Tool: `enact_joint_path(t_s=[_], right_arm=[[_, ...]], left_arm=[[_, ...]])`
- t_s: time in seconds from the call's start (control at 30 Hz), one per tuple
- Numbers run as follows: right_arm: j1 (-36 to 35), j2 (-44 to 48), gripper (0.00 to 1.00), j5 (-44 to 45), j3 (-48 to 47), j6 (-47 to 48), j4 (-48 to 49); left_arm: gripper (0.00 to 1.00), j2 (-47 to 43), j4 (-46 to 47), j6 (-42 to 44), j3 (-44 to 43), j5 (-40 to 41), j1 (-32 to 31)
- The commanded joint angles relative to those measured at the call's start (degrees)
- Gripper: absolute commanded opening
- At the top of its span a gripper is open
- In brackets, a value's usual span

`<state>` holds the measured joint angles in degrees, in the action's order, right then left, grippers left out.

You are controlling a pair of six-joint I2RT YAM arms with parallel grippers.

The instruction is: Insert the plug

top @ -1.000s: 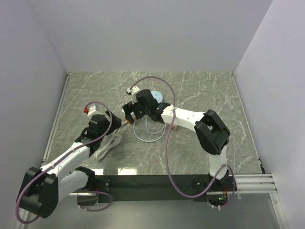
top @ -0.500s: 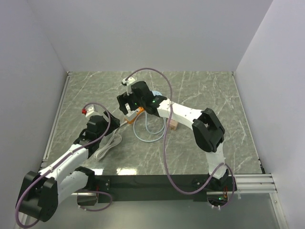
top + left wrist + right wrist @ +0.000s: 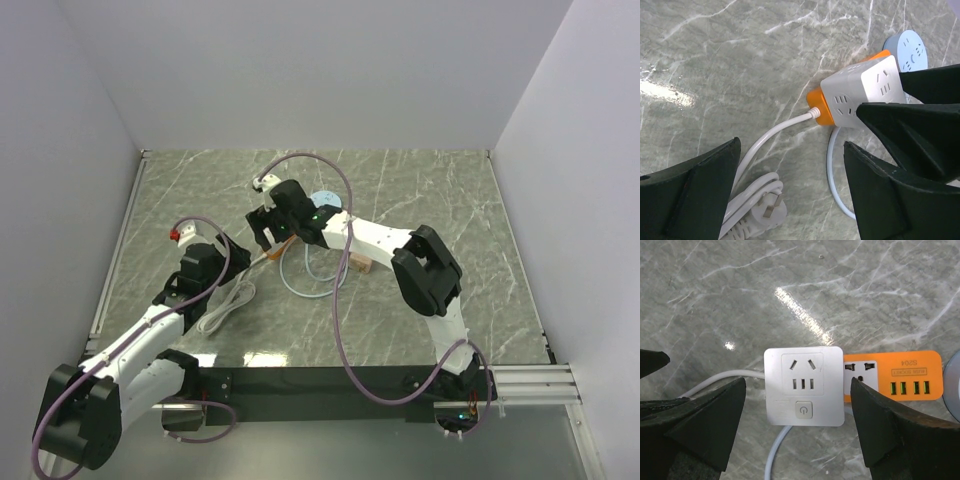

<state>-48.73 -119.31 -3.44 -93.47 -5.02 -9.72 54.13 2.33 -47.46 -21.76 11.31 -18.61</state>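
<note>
Blue disc (image 3: 910, 49) beside orange strip (image 3: 818, 103)

Small pale wooden block (image 3: 360, 264) on a green marble-patterned tabletop (image 3: 450, 200), white walls (image 3: 300, 70) on three sides

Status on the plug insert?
Left gripper open over plug; plug loose on table, not inserted. Right gripper open, straddling white cube socket. Socket face unobstructed.

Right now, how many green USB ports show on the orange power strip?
4 ports in a row at the right end of the orange power strip; sides unseen.
</note>
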Motion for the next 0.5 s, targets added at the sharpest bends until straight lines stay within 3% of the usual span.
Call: enact_joint_path(t_s=[0.0,0.33,0.47], right_arm=[[-0.5,-0.6,0.9,1.5,-0.7,0.7,1.0],[-0.5,-3.4,0.83,1.9,-4.1,1.7,-0.8],[-0.9,-3.3,0.67,3.0,-3.9,2.3,-0.4]], left_arm=[[0.89,-0.5,1.4,0.7,0.4,-1.3,0.2],[0.9,-0.9,1.1,0.8,0.7,-1.3,0.3],[0.9,-0.9,1.3,0.8,0.8,-1.6,0.4]])
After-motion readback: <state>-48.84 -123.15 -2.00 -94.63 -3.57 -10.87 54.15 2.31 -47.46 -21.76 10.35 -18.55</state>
